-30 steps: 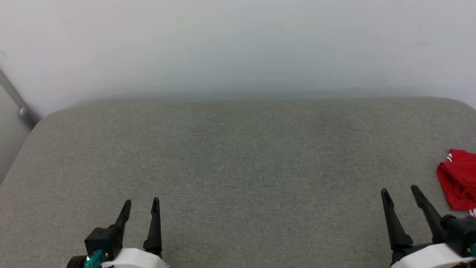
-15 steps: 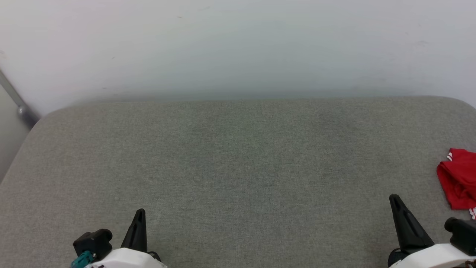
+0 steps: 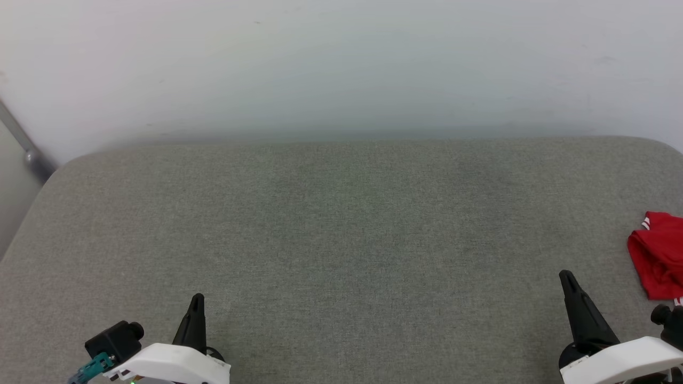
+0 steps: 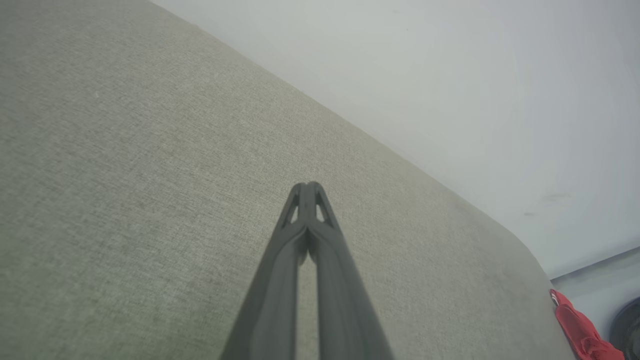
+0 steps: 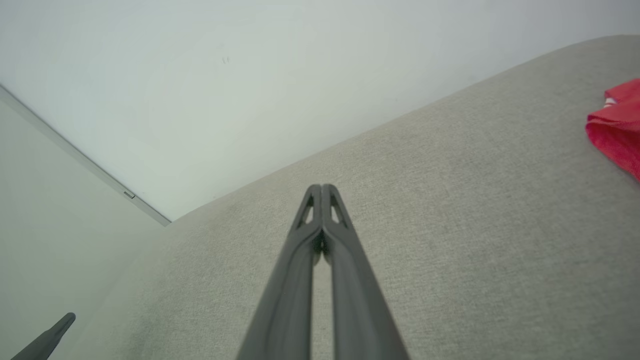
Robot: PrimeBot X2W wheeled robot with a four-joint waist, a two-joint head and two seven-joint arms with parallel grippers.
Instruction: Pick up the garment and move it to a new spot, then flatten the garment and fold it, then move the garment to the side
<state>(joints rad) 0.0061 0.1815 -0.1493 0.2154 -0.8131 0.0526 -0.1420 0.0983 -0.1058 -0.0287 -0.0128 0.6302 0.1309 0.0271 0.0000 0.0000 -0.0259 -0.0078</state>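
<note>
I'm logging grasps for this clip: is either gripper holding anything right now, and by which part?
Nothing is held. The left gripper and right gripper are both shut on nothing; the red garment lies untouched, apart, at the right edge.

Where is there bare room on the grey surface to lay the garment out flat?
The whole middle of the grey surface is bare, from the wall down to the left tool and right tool, and out to its left edge. Only the right edge is taken, by the bunched garment beside the right tool.
</note>
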